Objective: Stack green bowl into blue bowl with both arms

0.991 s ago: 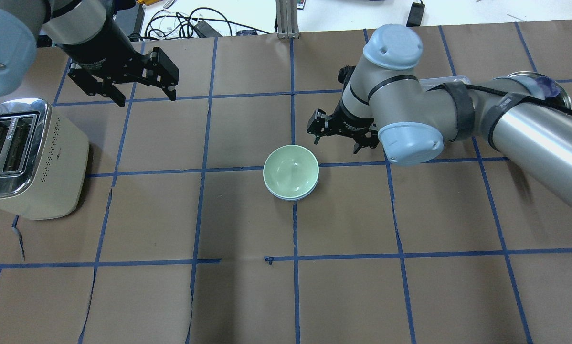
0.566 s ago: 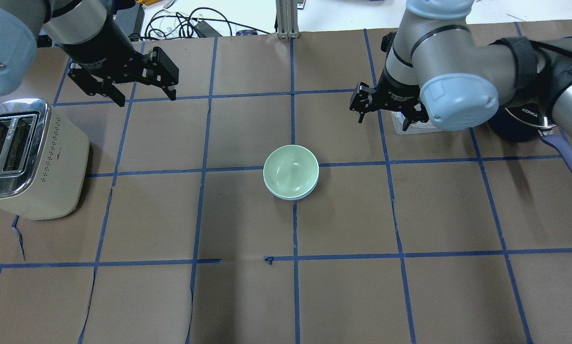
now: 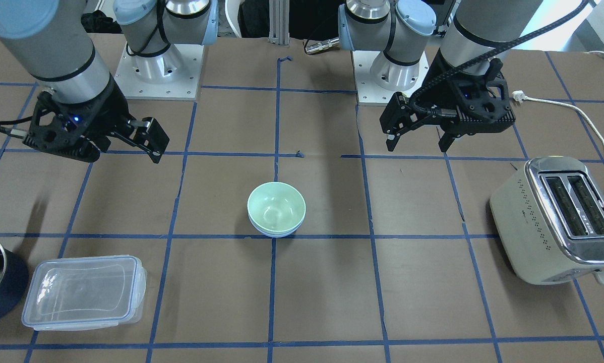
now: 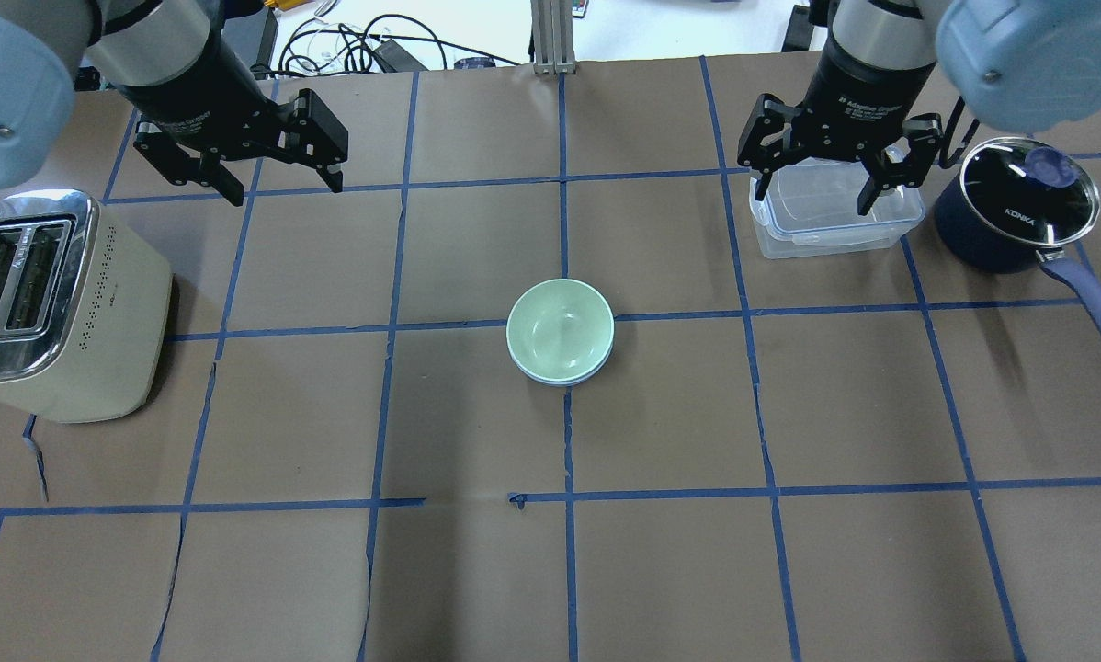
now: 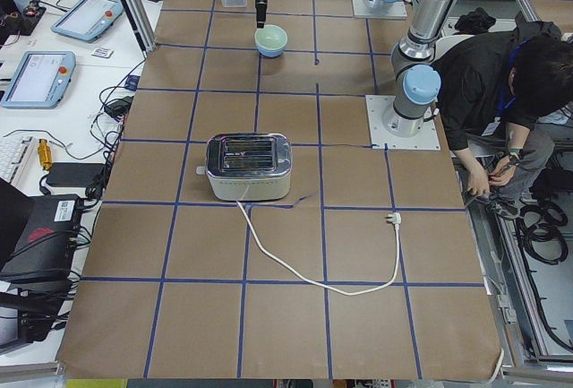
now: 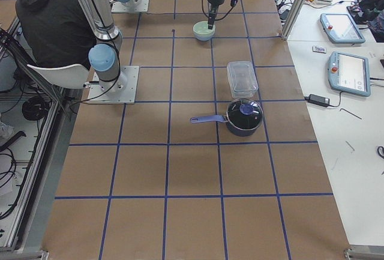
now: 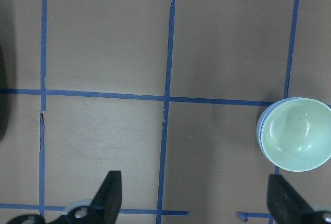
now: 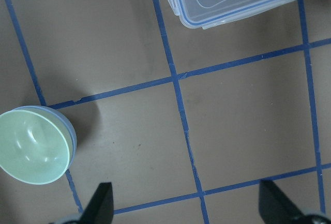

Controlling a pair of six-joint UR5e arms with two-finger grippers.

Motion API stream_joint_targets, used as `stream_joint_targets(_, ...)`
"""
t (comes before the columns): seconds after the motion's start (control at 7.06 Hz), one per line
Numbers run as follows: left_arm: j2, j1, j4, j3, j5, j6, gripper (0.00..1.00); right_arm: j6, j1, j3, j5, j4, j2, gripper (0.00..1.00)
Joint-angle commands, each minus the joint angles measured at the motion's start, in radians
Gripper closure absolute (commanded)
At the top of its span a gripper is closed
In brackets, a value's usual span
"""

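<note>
Beneath the green bowl, brown paper carries blue tape gridlines.

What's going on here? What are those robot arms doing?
The robot's job is to put the green bowl inside the blue bowl. The green one already sits in the blue one, in the middle of the table. The left gripper and the right gripper both hang open, off to the sides of the bowls, holding nothing.
</note>
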Motion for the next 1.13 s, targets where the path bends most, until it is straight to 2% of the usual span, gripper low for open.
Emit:
stream_joint_targets(0.0,0.001,-0.001,0.015,-0.001,0.003,0.004,0.0,-0.033,0.003,0.001,0.009,0.012,-0.046,0.0)
stream_joint_targets(0.28,0.001,-0.001,0.029,-0.001,0.008,0.007,0.0,-0.112,0.003,0.008,0.008,0.019,-0.057,0.0)
stream_joint_targets(0.42,0.002,-0.001,0.034,-0.002,0.011,0.01,0.0,-0.125,0.0,0.01,0.008,0.052,-0.079,0.0)
stream_joint_targets(0.57,0.005,-0.002,0.037,-0.011,0.011,0.01,0.0,-0.128,0.0,0.008,-0.007,0.136,-0.09,0.0)
stream_joint_targets(0.99,0.014,-0.002,0.048,-0.027,0.04,0.01,0.0,-0.131,0.0,0.001,-0.003,0.134,-0.09,0.0)
